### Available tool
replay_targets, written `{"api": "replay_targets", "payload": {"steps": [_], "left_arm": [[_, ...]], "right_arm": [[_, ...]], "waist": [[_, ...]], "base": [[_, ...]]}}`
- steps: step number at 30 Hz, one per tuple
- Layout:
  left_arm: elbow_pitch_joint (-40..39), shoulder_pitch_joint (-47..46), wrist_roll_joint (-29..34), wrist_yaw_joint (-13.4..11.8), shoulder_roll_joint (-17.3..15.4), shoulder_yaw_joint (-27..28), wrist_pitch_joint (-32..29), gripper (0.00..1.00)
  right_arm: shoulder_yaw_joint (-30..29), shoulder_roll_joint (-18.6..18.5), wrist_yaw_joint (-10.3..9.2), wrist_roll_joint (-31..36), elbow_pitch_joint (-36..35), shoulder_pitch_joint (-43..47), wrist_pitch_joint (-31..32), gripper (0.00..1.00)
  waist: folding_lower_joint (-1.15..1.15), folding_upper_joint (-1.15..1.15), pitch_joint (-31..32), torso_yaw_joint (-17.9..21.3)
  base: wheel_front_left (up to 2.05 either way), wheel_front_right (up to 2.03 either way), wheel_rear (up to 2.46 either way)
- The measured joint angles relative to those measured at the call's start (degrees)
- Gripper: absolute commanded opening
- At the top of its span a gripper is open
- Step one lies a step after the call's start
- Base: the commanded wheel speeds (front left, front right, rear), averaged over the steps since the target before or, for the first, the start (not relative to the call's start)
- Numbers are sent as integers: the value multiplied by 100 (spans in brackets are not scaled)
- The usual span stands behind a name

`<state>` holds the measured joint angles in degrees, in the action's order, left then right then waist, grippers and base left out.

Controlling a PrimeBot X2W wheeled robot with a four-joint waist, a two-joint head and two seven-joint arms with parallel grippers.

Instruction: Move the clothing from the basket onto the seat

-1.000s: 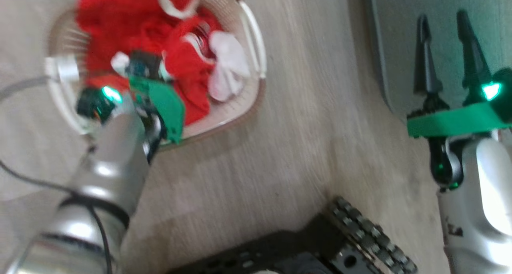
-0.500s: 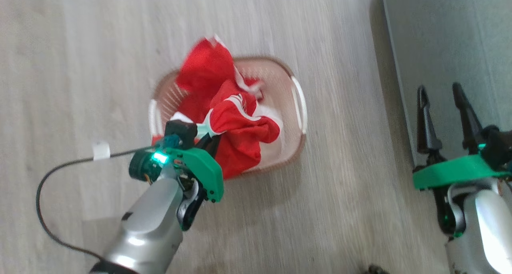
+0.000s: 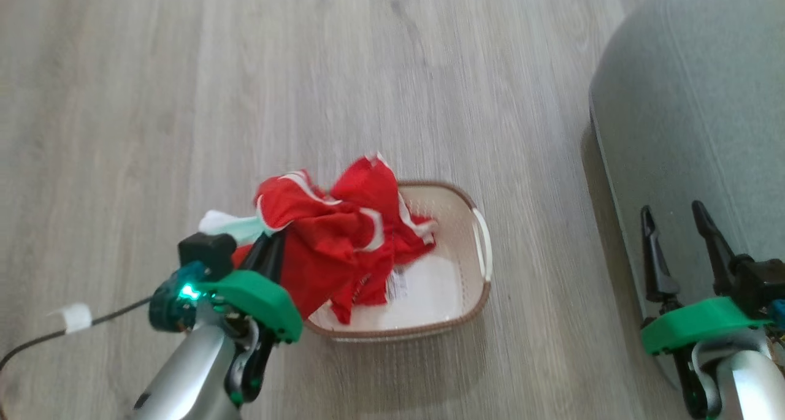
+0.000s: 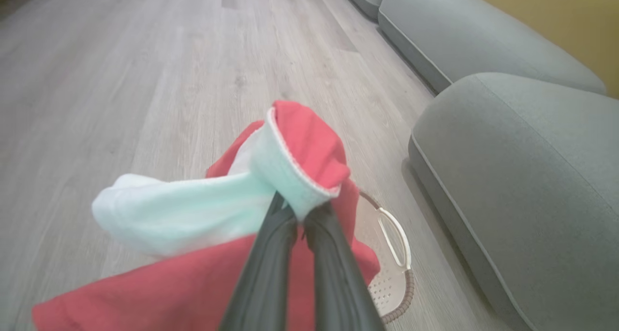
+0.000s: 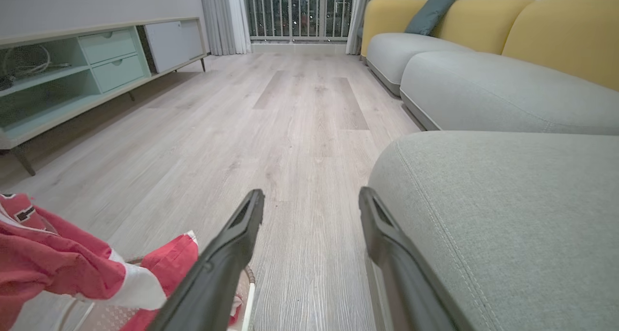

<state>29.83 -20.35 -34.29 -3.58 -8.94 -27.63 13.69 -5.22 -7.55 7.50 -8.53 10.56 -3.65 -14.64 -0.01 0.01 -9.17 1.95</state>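
My left fingers (image 4: 271, 263) pinch clothing (image 3: 331, 248) over the basket (image 3: 429, 331), right fingers (image 5: 232, 253) spread; next comes carrying it nine o'clock, away from the seat (image 3: 687, 132).

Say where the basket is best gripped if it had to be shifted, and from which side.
Probably the basket's white handle on the end nearest the seat, coming from that side: it is a thin loop with a gap behind it, uncovered, while the clothing in the shut left gripper drapes over the other end.
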Motion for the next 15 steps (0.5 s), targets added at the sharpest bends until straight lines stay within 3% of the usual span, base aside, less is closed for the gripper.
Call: {"api": "replay_targets", "payload": {"steps": [15], "left_arm": [[-684, 670, -1, -369, -470, 544, 51, 0]], "right_arm": [[444, -316, 0, 182, 325, 140, 1, 100]], "waist": [[0, 0, 870, -316]], "base": [[0, 0, 0]]}}
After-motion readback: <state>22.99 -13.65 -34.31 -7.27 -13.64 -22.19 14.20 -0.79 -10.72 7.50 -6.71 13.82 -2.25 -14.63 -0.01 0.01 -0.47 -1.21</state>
